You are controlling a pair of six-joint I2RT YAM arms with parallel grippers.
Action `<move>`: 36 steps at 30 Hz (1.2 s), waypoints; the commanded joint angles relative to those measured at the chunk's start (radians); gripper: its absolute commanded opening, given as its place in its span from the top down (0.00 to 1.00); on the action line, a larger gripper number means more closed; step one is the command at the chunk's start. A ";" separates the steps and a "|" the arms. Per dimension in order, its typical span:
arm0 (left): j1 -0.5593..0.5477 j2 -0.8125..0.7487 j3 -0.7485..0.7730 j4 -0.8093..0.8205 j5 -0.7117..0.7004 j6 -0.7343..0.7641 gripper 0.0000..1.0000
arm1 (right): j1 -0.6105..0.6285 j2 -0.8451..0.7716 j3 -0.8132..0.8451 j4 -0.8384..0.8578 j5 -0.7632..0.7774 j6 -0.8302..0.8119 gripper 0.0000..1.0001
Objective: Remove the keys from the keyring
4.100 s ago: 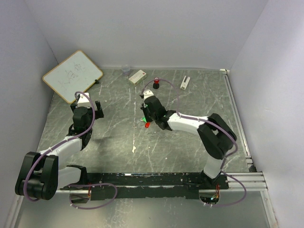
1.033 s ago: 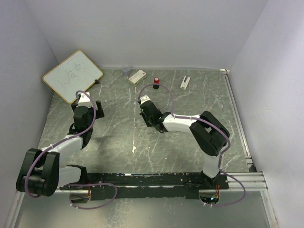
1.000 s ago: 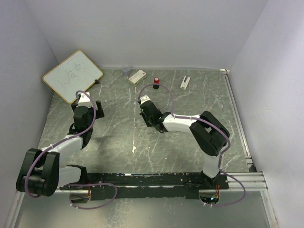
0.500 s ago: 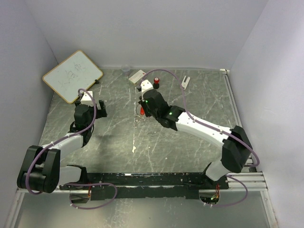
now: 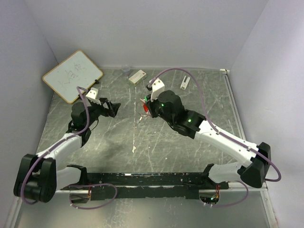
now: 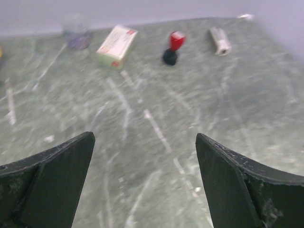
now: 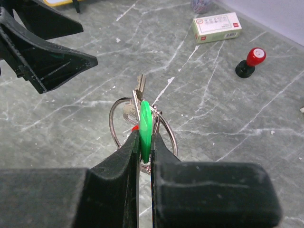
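Gripping edge-on green key [image 7: 145, 118] in right gripper [image 7: 144, 137], silver keyring [image 7: 111, 124] looping around it; swinging released left gripper [image 5: 111, 108] rightward toward centre.

My top camera looks down over the whole bench [image 5: 118, 140] from behind, while both wrist cameras sit low, sharing the far red-capped stamp [image 6: 173, 46].

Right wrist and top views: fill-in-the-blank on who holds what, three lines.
The right gripper pinches the ____ plastic head of a key on the thin silver wire keyring.
The left gripper, jaws wide apart, holds ____.
The wood-framed whiteboard sits at the far ____ corner.
Missing: green; nothing; left.
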 commanded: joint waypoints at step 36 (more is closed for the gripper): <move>-0.205 -0.022 0.146 0.050 0.185 -0.134 0.06 | 0.083 -0.083 -0.030 0.081 0.032 -0.007 1.00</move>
